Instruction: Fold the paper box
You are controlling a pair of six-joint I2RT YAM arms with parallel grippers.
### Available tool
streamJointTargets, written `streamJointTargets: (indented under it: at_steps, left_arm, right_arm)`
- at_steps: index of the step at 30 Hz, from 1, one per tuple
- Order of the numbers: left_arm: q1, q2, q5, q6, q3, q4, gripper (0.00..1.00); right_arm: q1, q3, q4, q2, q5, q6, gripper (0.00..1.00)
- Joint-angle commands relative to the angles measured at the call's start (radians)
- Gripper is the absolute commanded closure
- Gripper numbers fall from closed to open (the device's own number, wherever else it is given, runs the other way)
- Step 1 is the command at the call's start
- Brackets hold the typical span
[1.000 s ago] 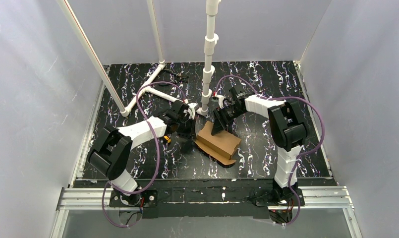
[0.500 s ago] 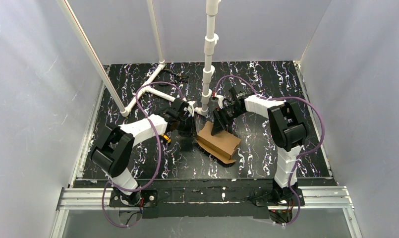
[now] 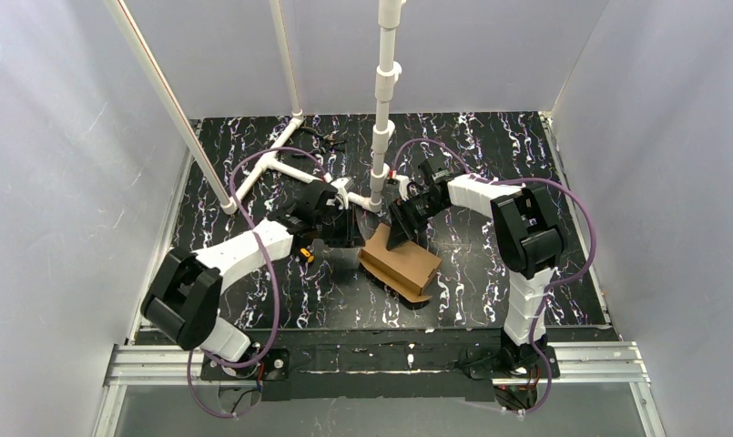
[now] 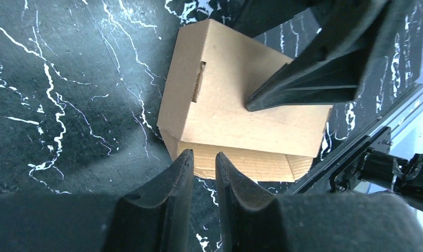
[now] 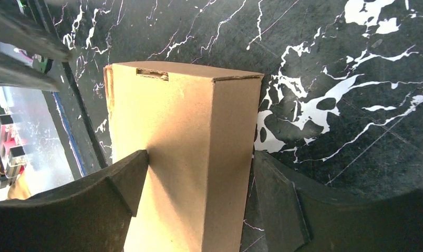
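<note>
Right pincer [image 5: 199,154], mine, stands spread wide at the paper box [image 5: 183,121], one finger [image 5: 120,194] over its broad top face, the other beyond its far long side. A dark sliver shows between the cardboard and the finger on its shaded side. Whether the other finger touches the box I cannot tell.

The box is plain brown cardboard, folded into a closed block. It rests near the middle of the black, white-veined desk [image 3: 526,146], turned at a slant to the desk's edges. A narrow slot [image 4: 198,81] is cut into its top face near one end. A flap [image 4: 240,165] juts out flat along its lower edge, on the side nearer my bases.

My left pincer [image 4: 203,155] hangs just beside the box on the left, fingers barely parted with nothing between them. From its wrist camera the box's corner lies just past the fingertips, apart from them.

Behind the box, the foot of a white pipe post [image 3: 381,137] rises from the desk between my two arms. A metal rail [image 3: 371,360] runs along the near edge.
</note>
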Motion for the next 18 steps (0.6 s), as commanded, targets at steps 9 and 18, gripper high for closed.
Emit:
streamJointTargets:
  at_steps: [9, 18]
  left_arm:
    - [0.012, -0.327, -0.068, -0.054, -0.243, 0.12, 0.72]
    - [0.026, -0.523, -0.16, -0.043, -0.375, 0.186, 0.12]
  right_arm:
    - [-0.011, 0.022, -0.045, -0.03, 0.096, -0.077, 0.07]
    - [-0.039, 0.049, -0.117, -0.116, 0.122, -0.17, 0.02]
